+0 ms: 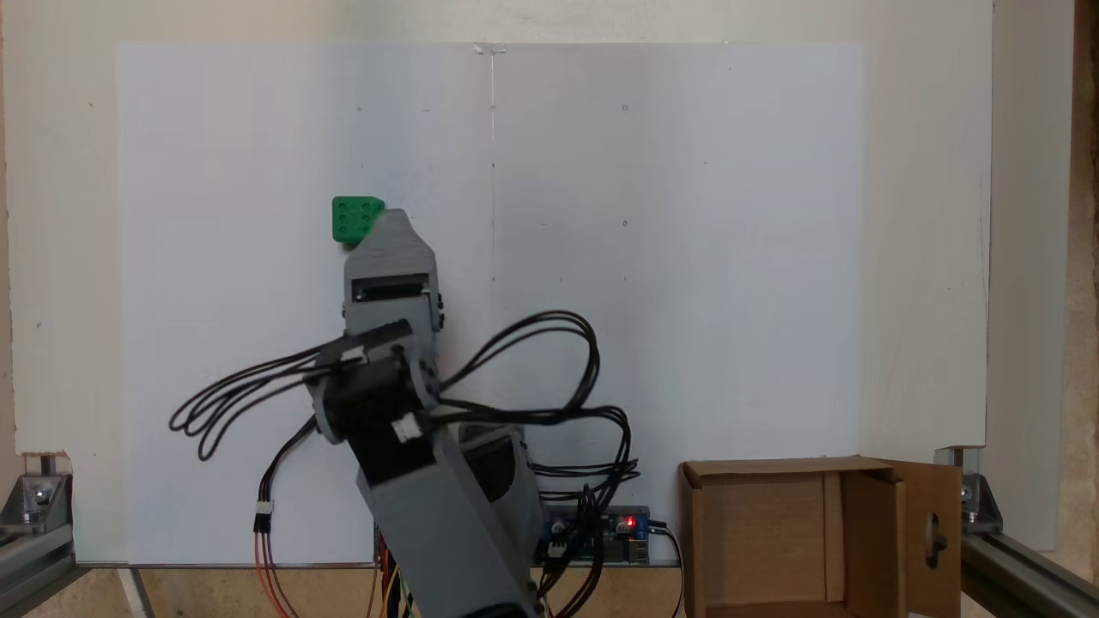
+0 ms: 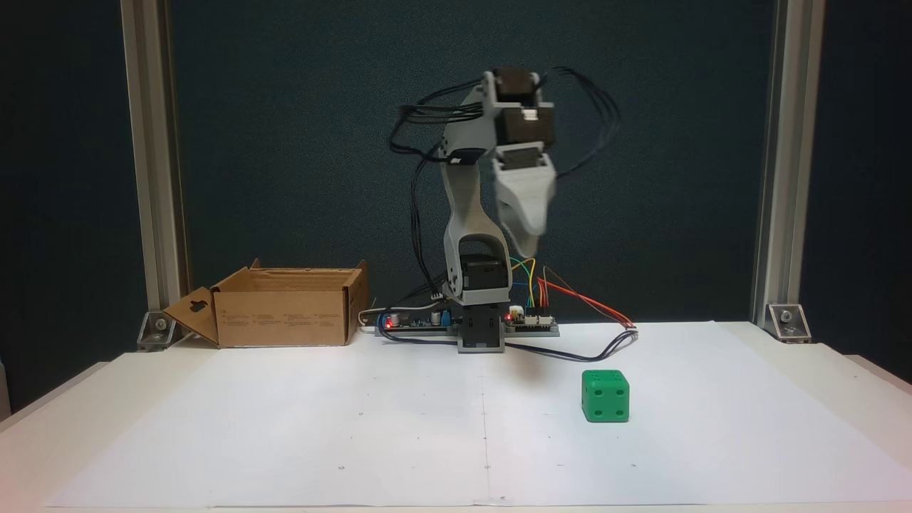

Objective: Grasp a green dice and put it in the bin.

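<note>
— Green dice [image 2: 605, 395] first, since that's our job: where do we stand?

— Nothing is done yet, we judge. Going from big to small: the white paper sheet [image 2: 356, 427] covers the table, the bin [image 2: 285, 313] sits at its far edge beside the arm's base, its holed flap hanging open and no dice showing in it, and the dice rests alone on the sheet, well apart from the bin.

— And our gripper [image 2: 526, 246]?

— Raised well above the sheet, carrying nothing. Its jaws line up one behind the other for both cameras, so we cannot tell whether they are spread or closed.

— What do the two views give us separately?

— From above, the gripper [image 1: 382, 225] tip overlaps the dice [image 1: 352, 219] — it looks like contact. The front view shows clear air between them. So descent, grasp, carry and drop all remain.
</note>
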